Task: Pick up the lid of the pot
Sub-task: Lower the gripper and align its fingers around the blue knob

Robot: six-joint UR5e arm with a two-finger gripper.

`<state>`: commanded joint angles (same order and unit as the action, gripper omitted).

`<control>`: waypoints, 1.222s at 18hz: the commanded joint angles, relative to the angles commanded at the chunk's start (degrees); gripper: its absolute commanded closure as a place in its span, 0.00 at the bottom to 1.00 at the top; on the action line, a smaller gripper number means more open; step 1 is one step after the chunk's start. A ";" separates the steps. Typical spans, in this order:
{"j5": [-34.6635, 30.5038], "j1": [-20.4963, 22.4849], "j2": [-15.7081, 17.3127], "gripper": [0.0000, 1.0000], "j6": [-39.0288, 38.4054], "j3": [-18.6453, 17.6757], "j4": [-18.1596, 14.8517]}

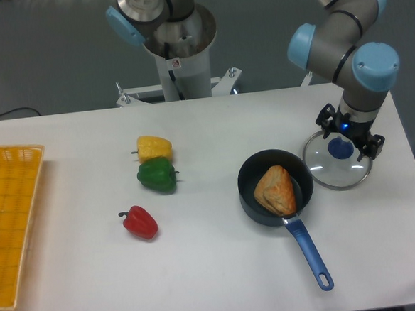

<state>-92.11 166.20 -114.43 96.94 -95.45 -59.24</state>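
The pot lid (333, 175), clear and round, lies flat at the right of the frame; its blue knob (340, 148) is what I would grasp, and being round the lid gives me no long axis to match. My pincer (350, 139) is parted, with nothing between its fingertips that I can see gripped; one tip shows upper left of the knob, the other to its right, so the knob sits between them in this view, slightly towards the lower left of the gap's middle. I cannot tell how much height remains; I judge the move calls for a small shift that way, then lowering and closing, lest one finger catch the knob's top. My only arm (378, 69) reaches in from the upper right; the black pan (253, 211) is just beside the lid's left edge, contact unclear, its blue handle (311, 255) running towards the lower right.
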 joint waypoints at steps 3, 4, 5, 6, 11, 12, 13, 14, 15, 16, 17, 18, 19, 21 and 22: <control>0.09 0.62 -0.26 0.00 0.44 -0.61 -0.09; 0.09 0.62 -0.52 0.00 0.96 -0.97 -0.09; 0.18 0.62 -0.53 0.00 0.88 -1.40 0.09; 0.18 0.71 -0.61 0.00 0.88 -1.49 0.09; 0.18 0.71 -1.84 0.00 0.27 -0.79 0.09; 0.18 0.71 -2.02 0.00 0.18 -0.88 0.09; 0.18 0.79 -2.11 0.00 0.09 -0.79 0.00; 0.18 0.79 -2.20 0.00 0.09 -0.88 0.00; 0.18 0.79 -2.28 0.00 0.09 -0.79 0.00; 0.18 0.79 -2.37 0.00 0.09 -0.79 0.00; 0.18 0.79 -2.37 0.00 0.18 -0.79 0.00; 0.18 1.06 -2.37 0.00 0.35 -0.62 0.00; 0.18 1.06 -2.46 0.00 0.53 -0.62 0.00; 0.09 1.06 -2.55 0.00 0.18 -0.70 0.00; 0.09 1.06 -2.72 0.00 0.18 -0.70 0.00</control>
<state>-92.02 167.26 -117.16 97.12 -96.15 -59.24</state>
